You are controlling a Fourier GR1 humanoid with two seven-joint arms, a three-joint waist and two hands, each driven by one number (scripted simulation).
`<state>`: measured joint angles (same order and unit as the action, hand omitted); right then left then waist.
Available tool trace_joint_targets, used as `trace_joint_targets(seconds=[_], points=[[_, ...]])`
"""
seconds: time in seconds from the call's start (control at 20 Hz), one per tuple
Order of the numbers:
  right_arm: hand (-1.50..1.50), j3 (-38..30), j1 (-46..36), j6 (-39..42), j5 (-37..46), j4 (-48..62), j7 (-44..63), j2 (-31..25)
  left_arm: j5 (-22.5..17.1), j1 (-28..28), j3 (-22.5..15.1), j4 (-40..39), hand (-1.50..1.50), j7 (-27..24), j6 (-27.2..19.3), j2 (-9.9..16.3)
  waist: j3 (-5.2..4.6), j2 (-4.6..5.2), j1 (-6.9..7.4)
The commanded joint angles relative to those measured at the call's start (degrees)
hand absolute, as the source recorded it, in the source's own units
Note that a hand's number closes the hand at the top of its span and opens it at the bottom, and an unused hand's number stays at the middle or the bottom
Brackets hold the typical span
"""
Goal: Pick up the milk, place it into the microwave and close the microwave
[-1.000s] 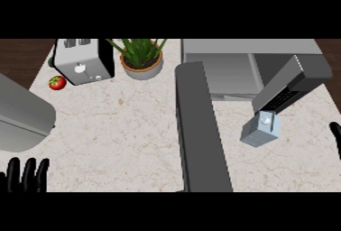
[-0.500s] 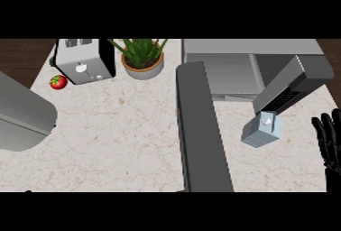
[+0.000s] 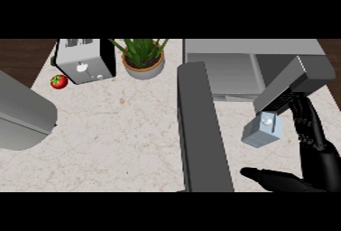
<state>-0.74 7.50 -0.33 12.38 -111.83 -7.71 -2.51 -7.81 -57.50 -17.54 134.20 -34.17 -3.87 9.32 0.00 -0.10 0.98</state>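
The pale blue-grey milk carton [image 3: 264,131], standing on the marble counter [image 3: 120,131] right of the open microwave door [image 3: 203,131], is flanked by the spread, empty right hand [image 3: 310,155]; enclosing it is judged next.

Grey-blue milk carton [image 3: 264,131] upright on counter, beside open microwave [image 3: 253,72].

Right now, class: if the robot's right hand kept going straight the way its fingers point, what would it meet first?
The right hand has fingers pointing up the view, beside the milk. Straight on, it would probably meet the microwave first, passing right of the carton; depth is unclear.
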Motion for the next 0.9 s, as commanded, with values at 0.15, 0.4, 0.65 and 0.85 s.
trace_joint_targets(seconds=[0.15, 0.4, 0.65, 0.85], points=[[-1.5, -2.59, -5.2, -1.1, 1.77, 7.73, -0.34, -1.53, -0.32, -6.18, -1.16, 0.78, -1.5, -4.61, 2.04, 0.81, 0.0, -0.05, -0.1], [-1.5, -6.06, -8.37, -4.17, 1.88, 18.23, -7.44, -1.22, -5.97, -3.09, 6.39, -1.97, -1.5, -5.85, 4.89, 2.81, 0.0, 0.04, -0.24], [-1.5, -9.69, -11.34, -4.29, 1.58, 28.17, -11.82, -4.04, -5.58, -10.31, 6.02, -0.51, -1.5, -10.53, 7.75, 3.92, 0.03, 0.0, 0.21], [-1.5, -10.25, -9.6, -3.12, 1.07, 33.53, -18.3, -4.98, -2.89, -8.96, 2.81, -0.98, -1.5, -9.1, 5.47, 1.17, 0.05, 0.08, -0.18]])
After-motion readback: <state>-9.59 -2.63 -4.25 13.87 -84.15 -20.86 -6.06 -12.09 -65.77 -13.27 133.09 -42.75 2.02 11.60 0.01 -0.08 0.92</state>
